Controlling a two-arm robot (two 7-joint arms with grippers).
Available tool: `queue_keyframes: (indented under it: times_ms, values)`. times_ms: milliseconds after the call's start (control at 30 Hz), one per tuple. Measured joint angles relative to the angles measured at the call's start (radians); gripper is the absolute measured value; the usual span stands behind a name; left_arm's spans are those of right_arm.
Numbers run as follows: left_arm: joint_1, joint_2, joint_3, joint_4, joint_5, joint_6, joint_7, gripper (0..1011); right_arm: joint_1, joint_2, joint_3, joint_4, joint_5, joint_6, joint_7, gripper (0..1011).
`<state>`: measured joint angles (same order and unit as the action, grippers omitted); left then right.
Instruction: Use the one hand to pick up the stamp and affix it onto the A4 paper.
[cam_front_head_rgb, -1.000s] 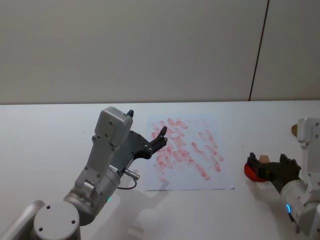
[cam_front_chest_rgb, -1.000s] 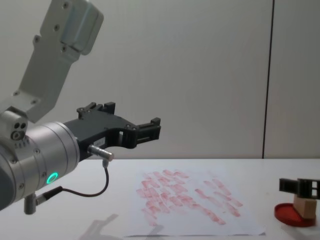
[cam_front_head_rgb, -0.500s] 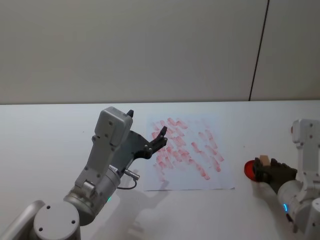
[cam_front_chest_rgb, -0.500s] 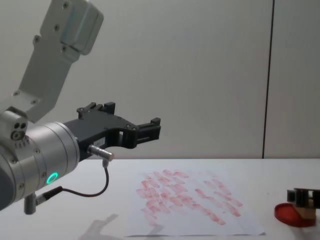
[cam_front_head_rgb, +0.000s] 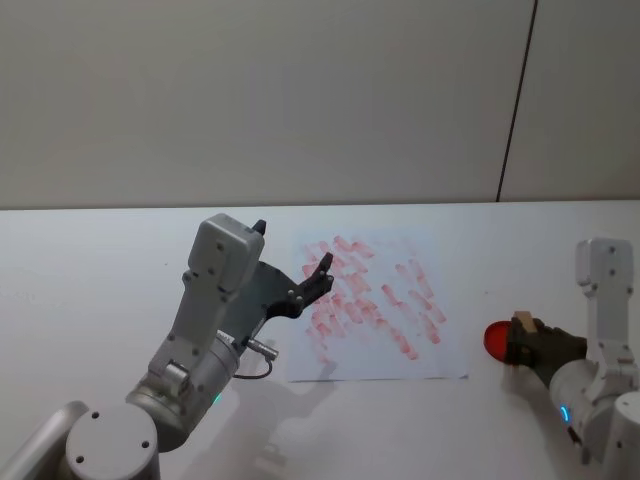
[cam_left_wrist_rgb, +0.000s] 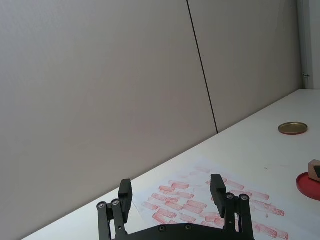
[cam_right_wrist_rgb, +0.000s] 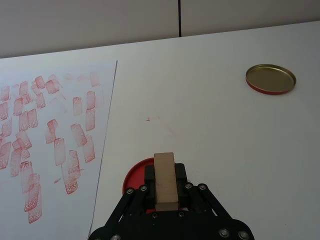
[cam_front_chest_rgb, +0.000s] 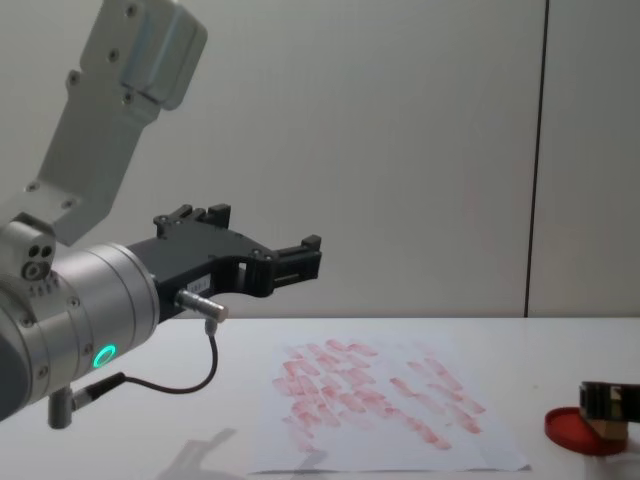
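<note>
My right gripper (cam_right_wrist_rgb: 165, 174) is shut on the stamp (cam_right_wrist_rgb: 164, 181), a small tan wooden block, which stands over the near part of the round red ink pad (cam_right_wrist_rgb: 137, 172). In the head view that gripper (cam_front_head_rgb: 528, 338) holds the stamp (cam_front_head_rgb: 521, 322) at the table's right, beside the pad (cam_front_head_rgb: 496, 340). The A4 paper (cam_front_head_rgb: 375, 312), white with rows of red marks, lies left of the pad. The chest view shows the paper (cam_front_chest_rgb: 380, 412), the pad (cam_front_chest_rgb: 566, 428) and the right gripper (cam_front_chest_rgb: 606, 402). My left gripper (cam_front_head_rgb: 295, 246) hangs open above the paper's left part, holding nothing.
A gold round lid (cam_right_wrist_rgb: 270, 78) lies on the white table beyond the pad, seen also in the left wrist view as the lid (cam_left_wrist_rgb: 293, 128). A thin cable (cam_front_chest_rgb: 190, 375) dangles under the left wrist. A grey wall stands behind the table.
The right gripper has closed its fingers on the stamp and sunk lower. The left arm has not moved.
</note>
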<state>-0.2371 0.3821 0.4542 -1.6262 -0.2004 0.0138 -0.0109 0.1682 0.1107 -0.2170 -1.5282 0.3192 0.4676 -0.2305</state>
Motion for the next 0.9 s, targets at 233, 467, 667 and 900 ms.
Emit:
queue_keyframes:
  times_ms: [233, 467, 667, 900]
  values:
    - [0.000, 0.000, 0.000, 0.000, 0.000, 0.000, 0.000, 993, 0.001, -0.004, 0.003, 0.003, -0.004, 0.011, -0.004, 220]
    - [0.000, 0.000, 0.000, 0.000, 0.000, 0.000, 0.000, 993, 0.006, -0.007, 0.008, 0.013, -0.003, 0.025, -0.006, 219]
    - [0.000, 0.000, 0.000, 0.000, 0.000, 0.000, 0.000, 993, 0.012, -0.011, 0.013, 0.029, 0.000, 0.041, -0.002, 219]
    - [0.000, 0.000, 0.000, 0.000, 0.000, 0.000, 0.000, 993, 0.020, -0.015, 0.015, 0.049, 0.000, 0.051, 0.009, 219]
